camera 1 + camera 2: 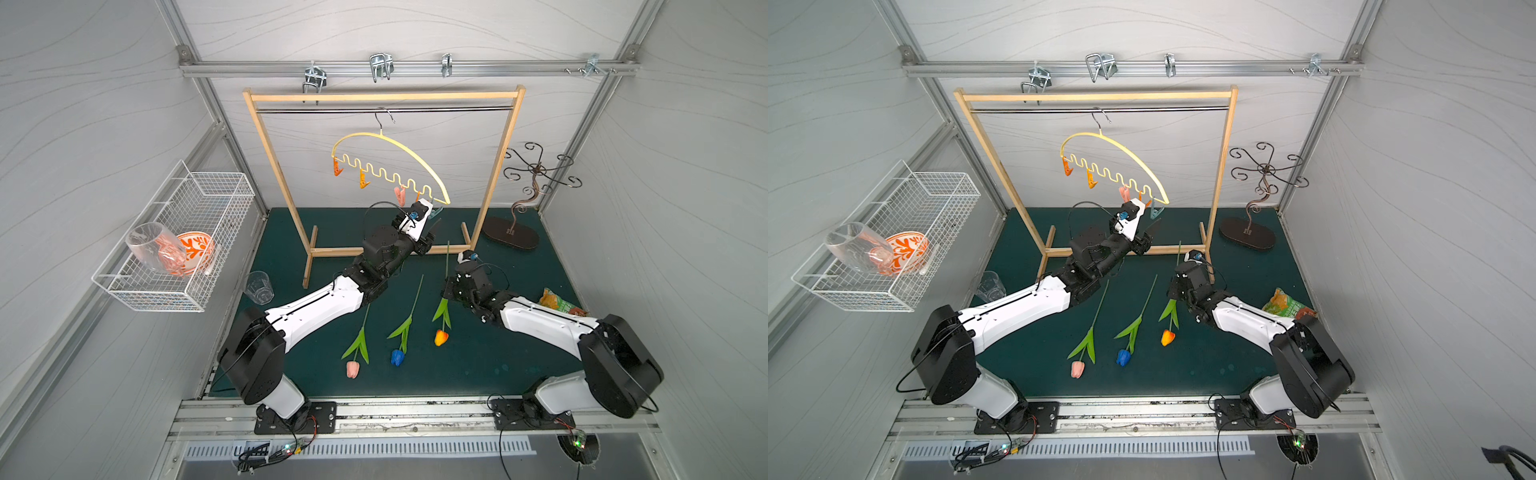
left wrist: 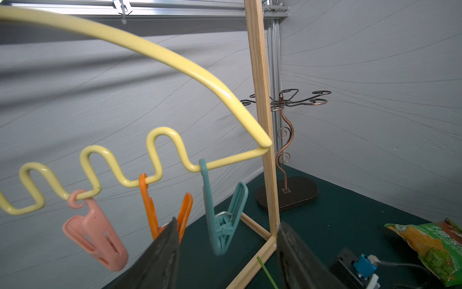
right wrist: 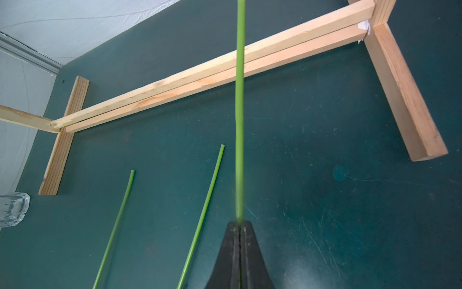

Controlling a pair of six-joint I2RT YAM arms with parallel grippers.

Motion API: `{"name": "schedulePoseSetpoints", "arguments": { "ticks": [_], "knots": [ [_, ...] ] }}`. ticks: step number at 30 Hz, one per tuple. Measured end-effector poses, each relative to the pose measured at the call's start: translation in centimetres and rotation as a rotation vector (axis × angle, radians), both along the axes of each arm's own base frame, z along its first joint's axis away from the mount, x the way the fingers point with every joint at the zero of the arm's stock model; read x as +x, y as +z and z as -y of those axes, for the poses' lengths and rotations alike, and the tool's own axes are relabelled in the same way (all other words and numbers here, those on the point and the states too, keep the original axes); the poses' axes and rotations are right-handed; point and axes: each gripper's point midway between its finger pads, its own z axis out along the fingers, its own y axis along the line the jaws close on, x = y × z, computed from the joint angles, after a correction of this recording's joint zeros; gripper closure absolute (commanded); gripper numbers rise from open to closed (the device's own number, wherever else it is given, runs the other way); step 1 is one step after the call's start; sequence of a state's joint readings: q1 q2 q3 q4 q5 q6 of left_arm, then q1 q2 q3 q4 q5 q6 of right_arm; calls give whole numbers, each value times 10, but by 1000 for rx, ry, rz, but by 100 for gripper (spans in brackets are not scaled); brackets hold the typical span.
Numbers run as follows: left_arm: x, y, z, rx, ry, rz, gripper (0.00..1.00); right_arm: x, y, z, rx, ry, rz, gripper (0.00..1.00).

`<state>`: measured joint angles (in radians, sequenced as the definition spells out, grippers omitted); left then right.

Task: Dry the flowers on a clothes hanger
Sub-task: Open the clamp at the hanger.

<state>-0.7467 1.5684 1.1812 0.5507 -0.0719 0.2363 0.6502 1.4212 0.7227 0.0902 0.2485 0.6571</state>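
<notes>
The pale yellow clothes hanger [image 1: 390, 166] [image 2: 175, 62] hangs by its hook from the rack's rod, with orange, pink and teal clothespins on its wavy bar. My left gripper [image 1: 432, 237] [image 2: 227, 222] is raised just under its right end. It is open and empty, and the teal clothespin [image 2: 225, 215] hangs in line with the gap between the jaws. Three flowers lie on the green mat: pink [image 1: 352, 369], blue [image 1: 397, 357] and orange-yellow [image 1: 441, 337]. My right gripper [image 1: 445, 294] [image 3: 240, 222] is shut on the orange-yellow flower's stem [image 3: 240, 100] just above its leaves.
The wooden-framed rack [image 1: 384, 97] stands at the back, its base bar [image 3: 200, 75] just beyond the held stem. A dark scrolled stand [image 1: 536, 170] is at the back right and a snack bag [image 1: 559, 305] by the right arm. A glass tumbler [image 1: 258, 287] and a wire basket [image 1: 183, 232] are on the left.
</notes>
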Motion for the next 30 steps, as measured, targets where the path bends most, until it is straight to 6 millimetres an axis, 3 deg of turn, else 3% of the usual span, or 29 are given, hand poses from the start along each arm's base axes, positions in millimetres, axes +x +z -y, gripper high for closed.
{"name": "schedulePoseSetpoints", "arguments": {
  "ticks": [13, 30],
  "knots": [
    [9, 7, 17, 28, 31, 39, 34, 0, -1, 0, 1, 2, -2, 100],
    [27, 8, 22, 24, 127, 59, 39, -1, -1, -1, 3, 6, -4, 100]
  ]
}}
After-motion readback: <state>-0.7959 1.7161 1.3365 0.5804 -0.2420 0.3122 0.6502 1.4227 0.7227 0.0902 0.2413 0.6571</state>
